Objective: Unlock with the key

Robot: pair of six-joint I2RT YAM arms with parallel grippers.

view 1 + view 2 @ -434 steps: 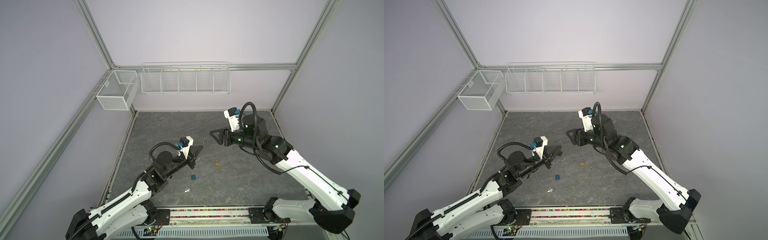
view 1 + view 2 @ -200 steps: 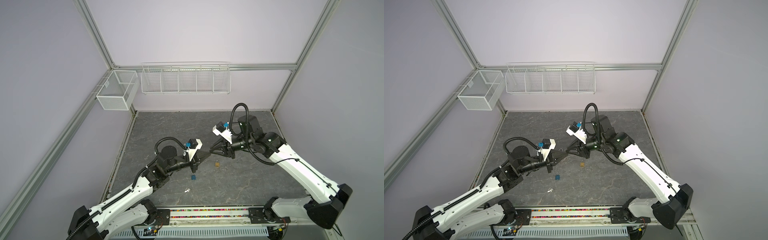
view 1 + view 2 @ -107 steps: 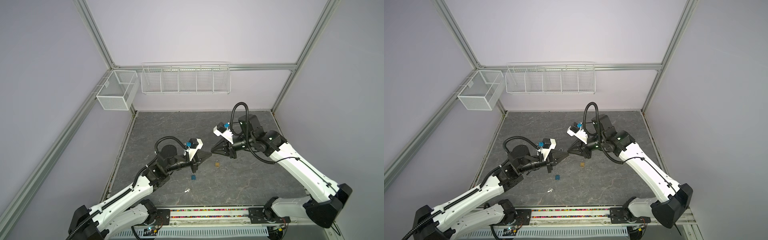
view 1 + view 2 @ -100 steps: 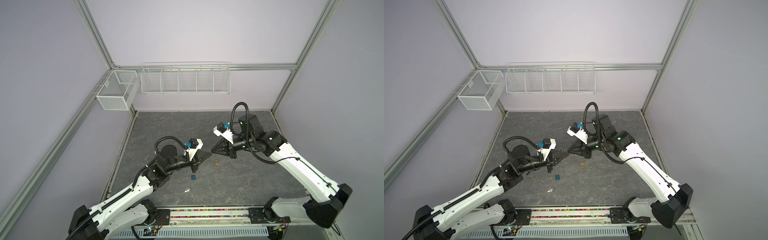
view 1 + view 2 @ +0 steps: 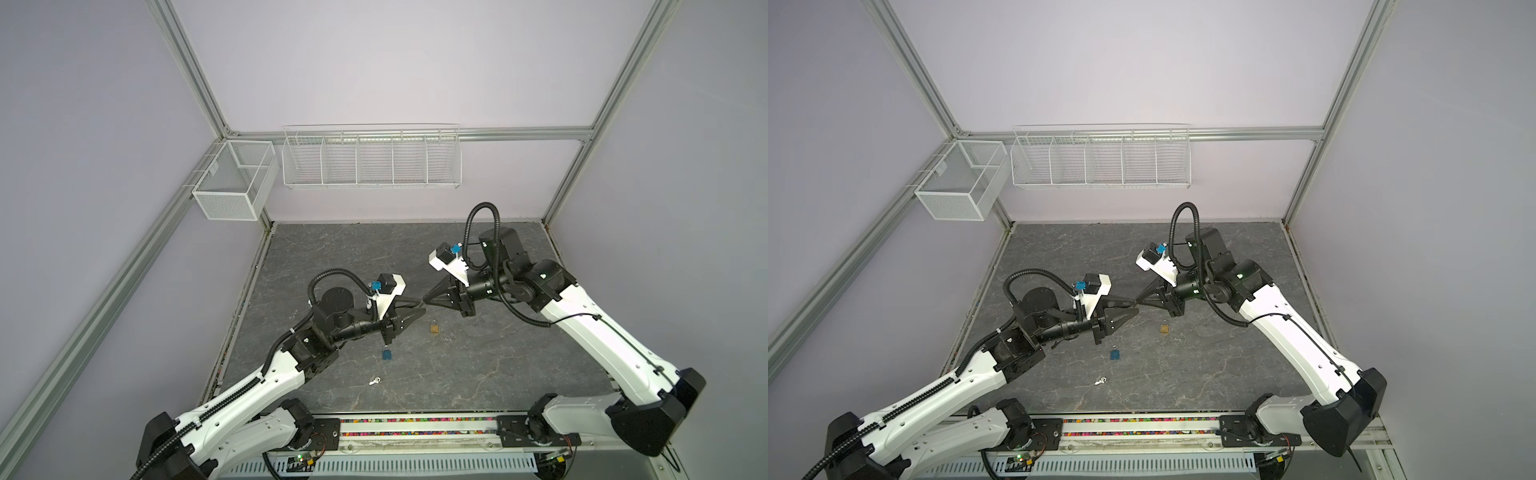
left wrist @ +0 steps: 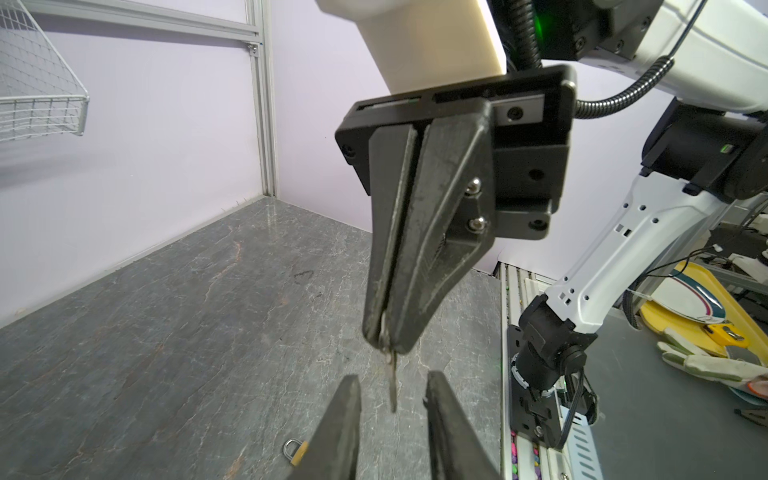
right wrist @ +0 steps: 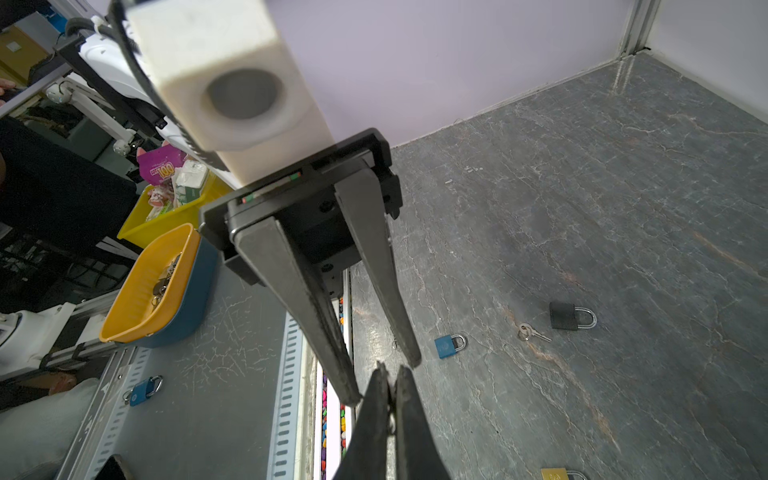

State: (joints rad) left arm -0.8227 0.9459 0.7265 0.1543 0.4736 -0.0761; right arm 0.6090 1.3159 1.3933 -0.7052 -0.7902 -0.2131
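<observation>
While the right pincer [image 6: 386,343] clamps the key [image 6: 392,388], the left pincer [image 5: 422,306] stands half open astride its blade.

Grey, white-veined tabletop [image 5: 478,365]; blue padlock [image 5: 387,354], brass padlock [image 5: 434,328], black padlock [image 7: 565,316], silver key [image 6: 392,386].

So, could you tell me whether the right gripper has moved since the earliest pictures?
Yes: the right gripper has come toward the front, nearer the brass padlock.
</observation>
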